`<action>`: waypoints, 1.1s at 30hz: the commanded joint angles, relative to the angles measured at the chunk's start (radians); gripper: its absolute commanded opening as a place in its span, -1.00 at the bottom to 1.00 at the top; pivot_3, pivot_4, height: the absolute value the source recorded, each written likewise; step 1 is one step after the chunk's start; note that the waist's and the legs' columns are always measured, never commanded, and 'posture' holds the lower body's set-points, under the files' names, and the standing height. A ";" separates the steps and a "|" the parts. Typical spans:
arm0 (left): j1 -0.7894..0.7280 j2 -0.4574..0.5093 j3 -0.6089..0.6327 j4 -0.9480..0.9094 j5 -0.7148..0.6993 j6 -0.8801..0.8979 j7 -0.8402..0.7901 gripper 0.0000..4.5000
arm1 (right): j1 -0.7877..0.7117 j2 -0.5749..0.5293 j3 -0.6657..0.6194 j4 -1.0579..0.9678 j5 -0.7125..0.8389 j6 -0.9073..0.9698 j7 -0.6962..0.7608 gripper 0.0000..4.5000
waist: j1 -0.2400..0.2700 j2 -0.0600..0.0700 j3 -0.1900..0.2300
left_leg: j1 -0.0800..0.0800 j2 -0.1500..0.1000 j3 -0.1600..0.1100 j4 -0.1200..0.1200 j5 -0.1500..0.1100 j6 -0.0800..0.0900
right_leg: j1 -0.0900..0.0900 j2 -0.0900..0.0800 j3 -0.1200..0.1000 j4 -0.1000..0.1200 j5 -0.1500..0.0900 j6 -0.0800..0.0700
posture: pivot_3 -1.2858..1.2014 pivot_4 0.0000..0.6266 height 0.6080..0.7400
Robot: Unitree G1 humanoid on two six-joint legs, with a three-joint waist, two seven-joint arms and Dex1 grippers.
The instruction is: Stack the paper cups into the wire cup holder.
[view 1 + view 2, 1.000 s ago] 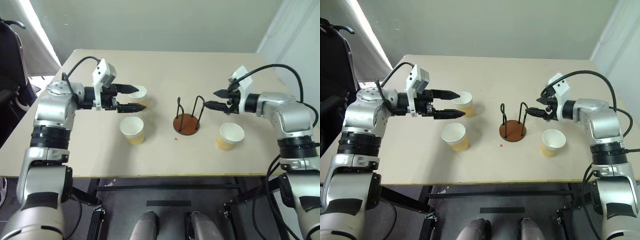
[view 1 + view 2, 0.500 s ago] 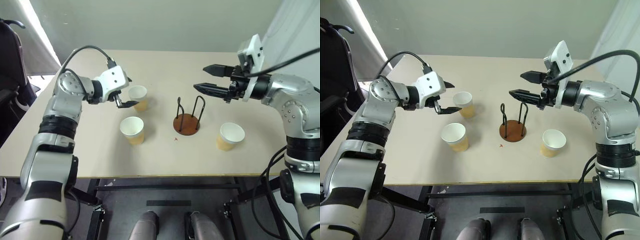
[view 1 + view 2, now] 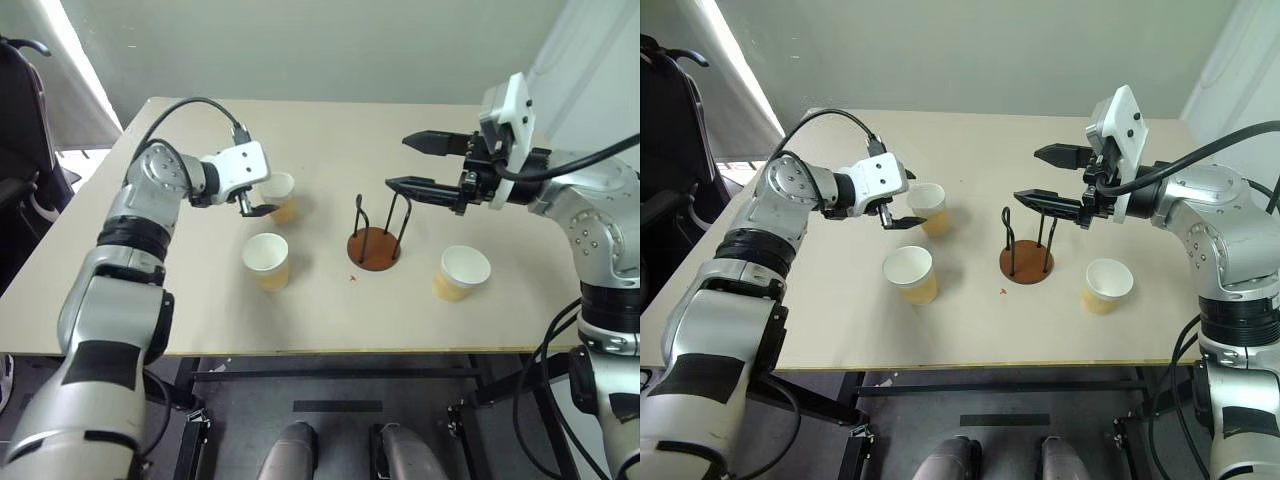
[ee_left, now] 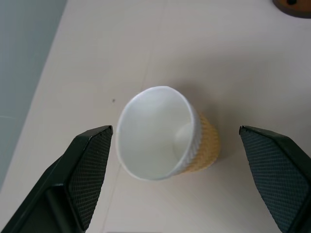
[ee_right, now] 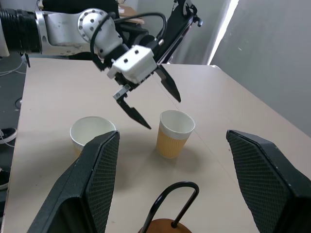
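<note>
- On the near part of the worktop, two of the paper cups stand upright and loose: one near cup left of centre, another cup to the right. Neither is touched by either gripper, and neither has been stacked.
- At mid-depth, between those two cups, stands the wire cup holder, upright on its brown disc base. Its wire loops enclose nothing; no cup is seated in it.
- Just beyond and to the left, the third cup stands upright on the worktop. The left gripper hovers beside it, jaws spread wide. In the left wrist view this cup sits between the two fingers with clear gaps on both sides, so nothing is gripped.
- Above and just beyond the holder, the right gripper hangs in the air, roughly level and pointing toward the robot's left. Its jaws stand wide apart and empty.
- Assessment: the task appears to be at its start. All three cups remain on the worktop, well apart from one another, and the holder is unfilled.
- Step in hand, as judged: the left gripper is lined up to take the far cup. Closing on it, carrying it to the holder, and repeating for the other two cups all remain outstanding.
</note>
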 commanded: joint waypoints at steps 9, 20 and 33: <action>-0.049 -0.007 -0.018 0.049 0.060 -0.038 0.044 1.00 | 0.001 -0.024 -0.010 -0.039 0.008 -0.007 -0.008 0.57 | 0.001 0.000 0.000 | 0.000 0.000 0.000 0.001 0.000 0.000 | 0.000 0.000 0.000 0.000 0.000 0.000 | 0.03 -0.52 1.00; -0.046 -0.048 -0.058 0.091 0.133 -0.071 0.149 1.00 | -0.005 -0.027 -0.003 -0.027 0.002 -0.014 -0.002 0.57 | 0.001 0.000 0.000 | 0.000 -0.001 0.001 0.002 0.000 0.001 | 0.000 0.000 0.000 0.000 0.001 0.001 | 0.03 -0.52 1.00; -0.046 -0.065 -0.068 0.110 0.156 -0.092 0.123 -0.33 | -0.002 -0.057 -0.017 -0.017 -0.008 -0.027 -0.002 0.59 | 0.002 0.000 0.000 | 0.000 -0.001 0.001 0.002 0.000 0.000 | 0.000 0.001 0.000 0.000 0.001 0.001 | 0.03 -0.52 1.00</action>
